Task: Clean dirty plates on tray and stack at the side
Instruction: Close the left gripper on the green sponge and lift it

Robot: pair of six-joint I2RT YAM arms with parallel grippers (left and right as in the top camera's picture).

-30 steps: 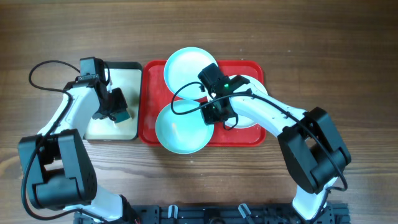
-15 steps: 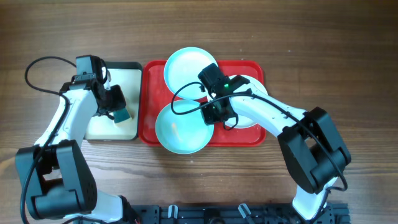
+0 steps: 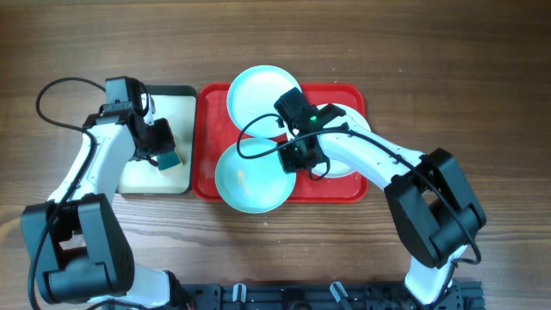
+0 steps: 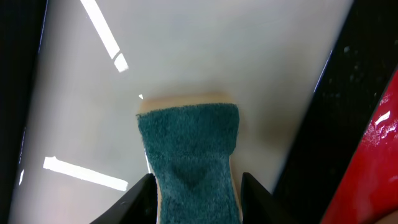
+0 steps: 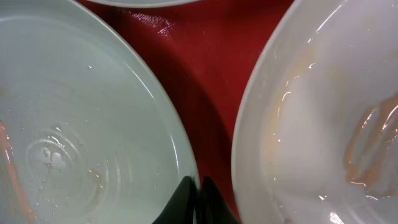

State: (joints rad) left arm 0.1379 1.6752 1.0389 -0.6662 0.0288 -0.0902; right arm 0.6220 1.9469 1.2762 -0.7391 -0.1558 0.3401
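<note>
Teal sponge [image 4: 189, 155] sits between the left gripper's open fingers over the cream tray [image 3: 138, 176]. The right gripper [image 5: 198, 199] nips the rim of the front blue plate [image 3: 250, 181]. Wiping looks next, so the sponge must cross over.

Your overhead camera looks straight down on the whole desk [image 3: 482, 52], far enough off to take in both arms, whose bases sit at the near edge. Your left wrist camera sits very close above the black-rimmed tray [image 4: 186, 50] toward the desk's left edge. It faces down past the left gripper [image 4: 198, 199] at the sponge [image 4: 189, 149]. Your right wrist camera is just as close over the desk's middle. It faces down past the right gripper [image 5: 198, 196] at the red tray [image 5: 205, 81] between the light-blue plate [image 5: 74, 124] and the white plate [image 5: 311, 124]. Each wrist view shares its patch with the overhead view, and the two wrist views share only the red tray.
</note>
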